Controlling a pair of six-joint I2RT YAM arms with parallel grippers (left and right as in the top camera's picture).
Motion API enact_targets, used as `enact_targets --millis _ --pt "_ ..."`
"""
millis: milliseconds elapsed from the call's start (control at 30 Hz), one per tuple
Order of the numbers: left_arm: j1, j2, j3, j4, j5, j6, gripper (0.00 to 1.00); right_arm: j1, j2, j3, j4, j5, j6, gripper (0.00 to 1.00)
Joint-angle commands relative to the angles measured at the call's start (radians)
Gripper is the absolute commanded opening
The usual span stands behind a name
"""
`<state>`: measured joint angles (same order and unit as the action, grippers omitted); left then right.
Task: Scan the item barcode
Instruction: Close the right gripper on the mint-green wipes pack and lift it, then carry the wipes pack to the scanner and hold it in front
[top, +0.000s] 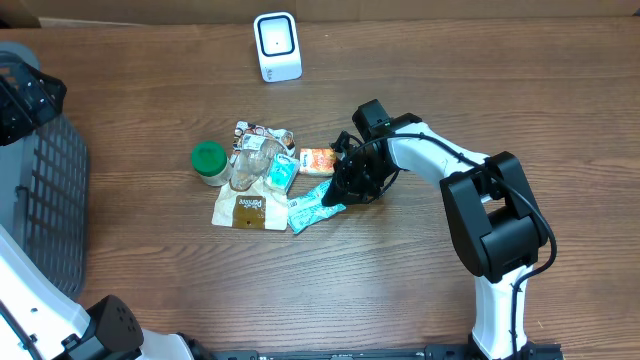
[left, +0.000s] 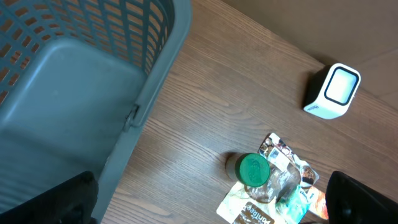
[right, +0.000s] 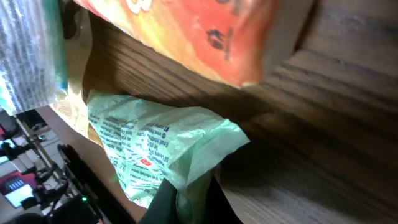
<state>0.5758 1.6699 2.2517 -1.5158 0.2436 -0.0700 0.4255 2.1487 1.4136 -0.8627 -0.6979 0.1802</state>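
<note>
Green packet (right: 155, 146) between right tool (right: 189, 202) tips

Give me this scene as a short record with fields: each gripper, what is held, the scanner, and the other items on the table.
right gripper: shut on one end of the green packet
left gripper: open, holding nothing, over by the basket
green packet: low at the table beside the pile, not yet at the scanner
scanner: white, standing at the far side of the table, apart from the pile
pile: orange packet, brown pouch, green-lidded jar
barcode: not visible in any view
</note>
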Motion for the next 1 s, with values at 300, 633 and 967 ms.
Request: enact_targets --millis 300,633,967 --pt "0.002 -0.008 0.015 0.001 0.008 0.023 0.99 -0.117 -0.341 0.062 -0.173 -0.051 -0.103 0.04" --pt "0.002 -0.008 0.015 0.001 0.008 0.023 1.0 -0.214 -0.743 0.062 -0.125 -0.212 -0.085 0.04" --pt "0.002 -0.008 0.015 0.001 0.008 0.023 1.0 -0.208 -0.866 0.062 -0.114 -0.121 0.06 0.04"
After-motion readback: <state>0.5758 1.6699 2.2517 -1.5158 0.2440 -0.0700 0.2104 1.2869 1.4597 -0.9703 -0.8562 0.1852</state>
